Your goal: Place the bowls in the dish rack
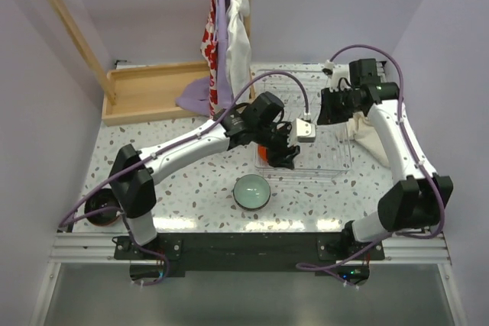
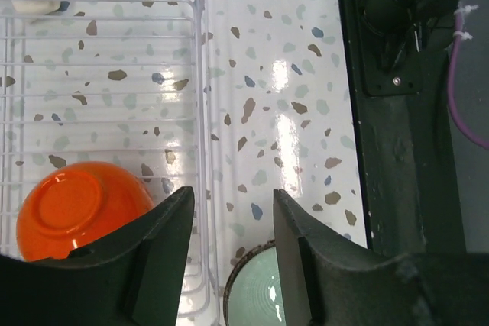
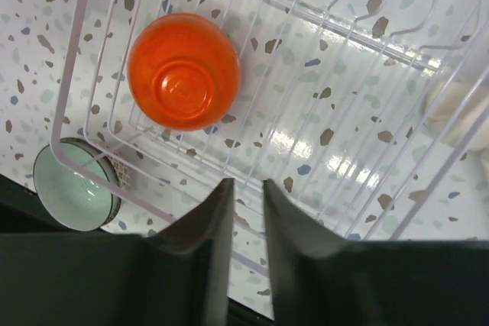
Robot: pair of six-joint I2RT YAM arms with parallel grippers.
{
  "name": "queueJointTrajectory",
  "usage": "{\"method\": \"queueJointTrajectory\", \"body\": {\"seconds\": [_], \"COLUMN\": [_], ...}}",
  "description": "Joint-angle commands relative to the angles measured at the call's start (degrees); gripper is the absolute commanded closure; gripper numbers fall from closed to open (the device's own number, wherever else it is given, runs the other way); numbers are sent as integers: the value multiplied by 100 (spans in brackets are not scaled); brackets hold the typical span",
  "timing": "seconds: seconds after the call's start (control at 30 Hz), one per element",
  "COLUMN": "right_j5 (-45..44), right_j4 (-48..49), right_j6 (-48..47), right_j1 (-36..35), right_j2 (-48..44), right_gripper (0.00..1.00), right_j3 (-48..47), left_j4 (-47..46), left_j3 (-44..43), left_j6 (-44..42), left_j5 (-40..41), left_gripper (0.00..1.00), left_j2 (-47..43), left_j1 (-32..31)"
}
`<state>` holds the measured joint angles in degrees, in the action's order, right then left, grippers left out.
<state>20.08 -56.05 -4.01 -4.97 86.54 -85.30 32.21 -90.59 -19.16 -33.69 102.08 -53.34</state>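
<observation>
A glossy orange bowl [image 2: 72, 219] [image 3: 183, 70] lies upside down in the near left corner of the white wire dish rack [image 1: 321, 159] [image 2: 202, 112] [image 3: 367, 43]. My left gripper [image 1: 283, 156] [image 2: 233, 211] hangs open and empty high above the rack's near left part and the orange bowl. A mint green bowl [image 1: 251, 191] [image 2: 260, 288] [image 3: 72, 185] stands upright on the table just outside the rack. My right gripper [image 1: 327, 111] [image 3: 246, 185] hovers over the rack's far right part, jaws a narrow gap apart with nothing between. A dark bowl [image 1: 99, 210] sits by the left arm's base.
A wooden tray [image 1: 149, 93] lies at the back left with a purple cloth [image 1: 195, 93] on it. Cloths hang from a wooden frame [image 1: 225, 28] to the left of the rack. A pale beige thing [image 3: 451, 112] [image 1: 368, 141] lies at the rack's right side.
</observation>
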Motion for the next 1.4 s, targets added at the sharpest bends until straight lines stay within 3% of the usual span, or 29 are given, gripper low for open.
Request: {"method": "queueJointTrajectory", "body": {"seconds": [0.0, 0.03, 0.1, 0.23, 0.37, 0.5, 0.63, 0.8, 1.13, 1.37], "right_j5": [-503, -548, -697, -1302, -1235, -997, -830, -540, -408, -83], "right_j4": [-160, -230, -266, -292, -398, -468, -538, -670, -1039, -1803], "right_j6": [-126, -178, -266, -311, -162, -144, -205, -205, -434, -793], "right_j1": [5, 5, 5, 5, 40, 163, 155, 163, 172, 163], "right_j2": [-1120, -1340, -1920, -2729, -3160, -3267, -2890, -2397, -1606, -596], "right_gripper": [61, 49, 42, 32, 29, 28, 28, 26, 26, 30], "right_j3": [399, 600, 821, 1400, 1683, 1780, 1613, 1235, 436, -872], "left_j4": [1487, 1769, 2324, 2711, 2790, 3309, 3591, 3565, 2835, 3537], "left_j3": [-486, -469, -31, 1696, 2738, 3283, 4195, 4857, 4736, 4261], "left_j6": [-1035, -1177, -1405, -1512, -1914, -1549, -801, -274, 166, 343], "left_j5": [301, 615, 1029, 2608, 3351, 4123, 5170, 5321, 5549, 4979], "left_gripper": [49, 48, 47, 44, 43, 41, 32, 30, 33, 39], "left_j2": [-610, -872, -1303, -3092, -4370, -5249, -5506, -5208, -5295, -4864], "left_j1": [-89, -89, -80, 103, 1963, 2267, 2459, 3777, 5307, 5878]}}
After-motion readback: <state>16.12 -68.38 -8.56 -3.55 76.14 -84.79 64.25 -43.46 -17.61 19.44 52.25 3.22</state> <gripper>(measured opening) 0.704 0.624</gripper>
